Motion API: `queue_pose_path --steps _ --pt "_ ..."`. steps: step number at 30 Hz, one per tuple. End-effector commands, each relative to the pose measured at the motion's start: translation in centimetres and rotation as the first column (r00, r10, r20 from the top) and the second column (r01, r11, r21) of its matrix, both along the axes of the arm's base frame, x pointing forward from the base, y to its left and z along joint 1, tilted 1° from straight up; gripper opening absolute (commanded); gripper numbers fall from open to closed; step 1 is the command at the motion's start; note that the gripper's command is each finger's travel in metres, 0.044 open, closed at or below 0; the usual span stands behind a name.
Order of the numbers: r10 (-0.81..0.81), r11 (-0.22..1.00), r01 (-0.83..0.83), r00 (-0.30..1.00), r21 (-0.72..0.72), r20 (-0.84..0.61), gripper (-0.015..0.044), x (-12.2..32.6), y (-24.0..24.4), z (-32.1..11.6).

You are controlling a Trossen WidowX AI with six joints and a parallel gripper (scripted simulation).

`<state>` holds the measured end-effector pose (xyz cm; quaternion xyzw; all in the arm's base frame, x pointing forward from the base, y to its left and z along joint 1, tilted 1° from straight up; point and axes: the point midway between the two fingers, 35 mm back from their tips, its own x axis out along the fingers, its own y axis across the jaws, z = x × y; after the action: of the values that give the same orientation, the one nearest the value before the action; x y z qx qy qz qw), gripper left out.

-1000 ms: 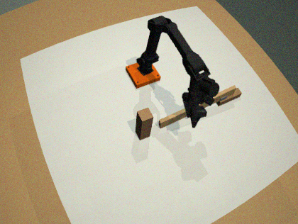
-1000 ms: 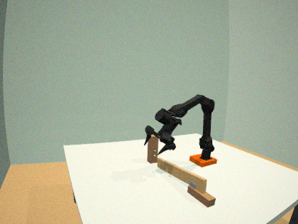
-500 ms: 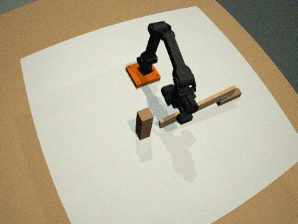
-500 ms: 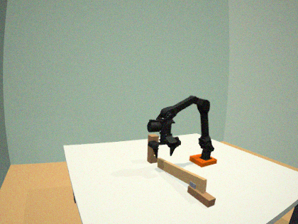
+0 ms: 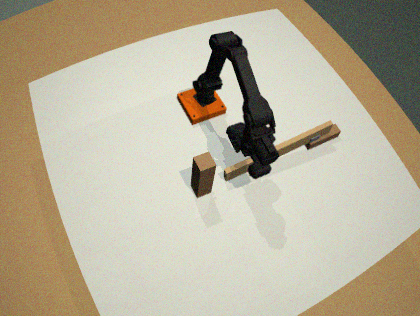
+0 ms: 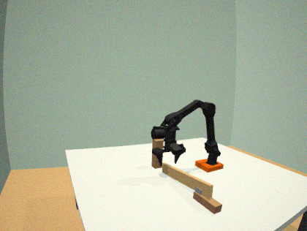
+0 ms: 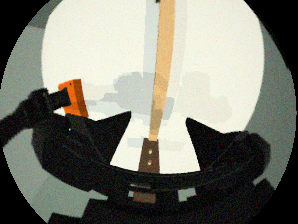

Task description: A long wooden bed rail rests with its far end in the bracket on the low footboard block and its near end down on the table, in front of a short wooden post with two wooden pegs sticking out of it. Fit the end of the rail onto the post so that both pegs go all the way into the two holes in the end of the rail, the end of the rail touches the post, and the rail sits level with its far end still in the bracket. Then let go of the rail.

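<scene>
Taking the post (image 5: 203, 175) (image 6: 158, 142) (image 7: 143, 155) as our landmark, we see the rail (image 5: 300, 142) (image 6: 188, 179) (image 7: 162, 70) running away from it, near end low at the table (image 5: 125, 225) (image 6: 117, 205) (image 7: 225, 65) and just short of the post. The top view shows that gap plainly; in our wrist view the rail's end and the post seem to meet, so we trust the top view there. Only the wrist view shows us the two pegs (image 7: 150, 151), one beyond the other on the post's face; both stand bare. The gripper (image 5: 248, 155) (image 6: 169, 164) (image 7: 158, 116) is spread wide with nothing in its grasp, pointing down over the rail on the rail's side of the post. From above, its dark body hides part of the rail, while the exterior view shows us both fingertips and hides part of the post behind them. Well apart from the post, the exterior view shows us the gray bracket (image 5: 314, 139) (image 6: 198, 190) on the footboard block (image 5: 329, 138) (image 6: 208, 203), with the rail's far end resting there.
</scene>
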<state>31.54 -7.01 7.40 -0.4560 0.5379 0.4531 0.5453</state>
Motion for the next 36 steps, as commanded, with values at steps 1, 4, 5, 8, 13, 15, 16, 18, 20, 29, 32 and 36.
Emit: queue_pose_path --steps 1,4,5,8,13,15,16,18,20,29,32,36 --pt "0.005 1.000 -0.005 1.000 0.005 -0.006 0.0440 -0.2 0.1 -0.9" --pt "0.005 1.000 -0.005 1.000 0.005 -0.006 0.0440 -0.1 0.1 -1.3" --pt "0.005 1.000 -0.005 1.000 0.005 -0.006 0.0440 -0.1 0.1 -1.5" --pt "0.005 1.000 -0.005 1.000 0.005 -0.006 0.0440 -0.1 0.1 -2.0" --pt "0.005 1.000 -0.005 1.000 0.005 -0.006 0.0440 -0.2 0.1 -2.8" --pt "0.005 1.000 -0.005 1.000 0.005 -0.006 0.0440 -0.2 0.1 -3.2" --pt "0.005 1.000 -0.005 1.000 0.005 -0.006 0.0440 -0.2 0.1 -3.3" --pt "0.005 1.000 -0.005 1.000 0.005 -0.006 0.0440 -0.2 0.1 -3.7" --pt "0.005 1.000 -0.005 1.000 0.005 -0.006 0.0440 -0.2 0.1 -4.0" --pt "0.005 1.000 -0.005 1.000 0.005 -0.007 0.0440 -0.4 0.2 -5.3" --pt "0.005 1.000 -0.005 1.000 0.005 -0.007 0.0387 -0.4 0.2 -5.4" --pt "0.005 1.000 -0.005 1.000 0.005 -0.007 0.0282 -0.4 0.2 -5.4"
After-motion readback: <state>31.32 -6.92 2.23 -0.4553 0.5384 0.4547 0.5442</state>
